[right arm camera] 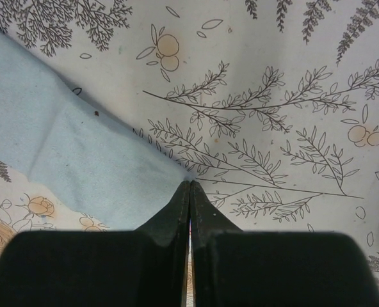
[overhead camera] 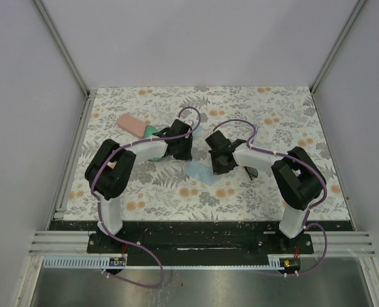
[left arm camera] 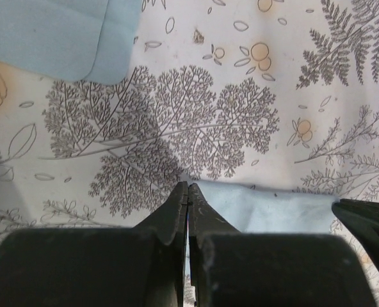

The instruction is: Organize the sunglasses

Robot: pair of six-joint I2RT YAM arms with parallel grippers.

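Note:
No sunglasses show clearly in any view. A dark shape (overhead camera: 250, 171) under my right forearm is too hidden to name. My left gripper (overhead camera: 180, 151) and right gripper (overhead camera: 219, 160) meet at mid-table over a light blue cloth (overhead camera: 201, 170). In the left wrist view my left gripper (left arm camera: 188, 187) is shut, with the cloth's (left arm camera: 266, 208) corner at its tips. In the right wrist view my right gripper (right arm camera: 189, 184) is shut on another corner of the cloth (right arm camera: 80, 153), which casts a shadow on the table.
A pink case (overhead camera: 132, 123) lies at the back left, with a teal item (overhead camera: 152, 132) beside it, partly under my left arm. A second light blue cloth (left arm camera: 61, 38) lies beyond my left gripper. The right gripper's black body (left arm camera: 369, 220) is close on the right.

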